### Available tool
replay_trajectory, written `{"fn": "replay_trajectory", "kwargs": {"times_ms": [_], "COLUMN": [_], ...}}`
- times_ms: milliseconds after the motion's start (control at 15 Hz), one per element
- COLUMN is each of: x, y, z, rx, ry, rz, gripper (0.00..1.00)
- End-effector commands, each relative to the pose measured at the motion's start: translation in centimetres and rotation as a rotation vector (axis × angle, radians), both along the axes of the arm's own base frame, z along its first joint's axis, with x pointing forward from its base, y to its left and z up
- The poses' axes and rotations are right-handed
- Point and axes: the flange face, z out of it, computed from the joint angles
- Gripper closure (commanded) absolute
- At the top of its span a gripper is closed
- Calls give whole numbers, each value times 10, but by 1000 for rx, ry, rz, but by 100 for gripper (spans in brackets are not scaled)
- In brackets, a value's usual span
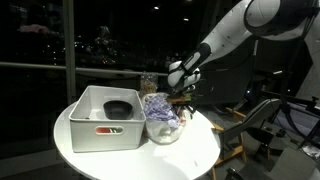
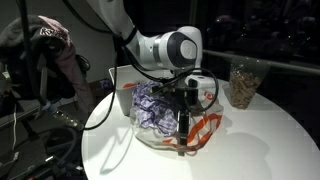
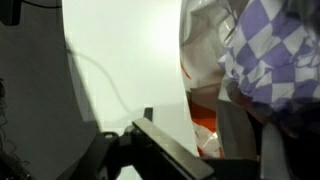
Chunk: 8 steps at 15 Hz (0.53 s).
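My gripper (image 2: pixel 185 128) points down at a slant at the near side of a crumpled plastic bag (image 2: pixel 150 137) on a round white table (image 2: pixel 250 140). In the wrist view the two fingers (image 3: pixel 190 108) stand apart, with the bag's crumpled side and an orange-and-white piece (image 3: pixel 203 128) between them. A purple-and-white checked cloth (image 2: pixel 153 105) fills the bag and also shows in the wrist view (image 3: pixel 265 50). In an exterior view the gripper (image 1: pixel 183 101) hangs at the bag's (image 1: pixel 165 131) far right side, beside the cloth (image 1: pixel 160 108).
A white rectangular bin (image 1: pixel 84 130) with a black bowl (image 1: pixel 117 108) inside stands next to the plastic bag. A clear jar of brownish bits (image 2: pixel 243 85) stands at the table's back. Chairs, cables and a stand (image 1: pixel 262 115) surround the table.
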Motion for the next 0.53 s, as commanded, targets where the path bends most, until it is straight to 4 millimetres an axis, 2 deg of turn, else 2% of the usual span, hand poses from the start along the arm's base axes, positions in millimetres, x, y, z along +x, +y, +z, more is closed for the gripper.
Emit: {"fn": "replay_trajectory", "kwargs": {"times_ms": [0, 400, 467], "x": [-7, -8, -7], "y": [4, 9, 10], "z": [6, 6, 7], "rx": [-25, -48, -52], "ry": [-61, -101, -106], "rz": [-22, -44, -45], "gripper": [47, 93, 97]}}
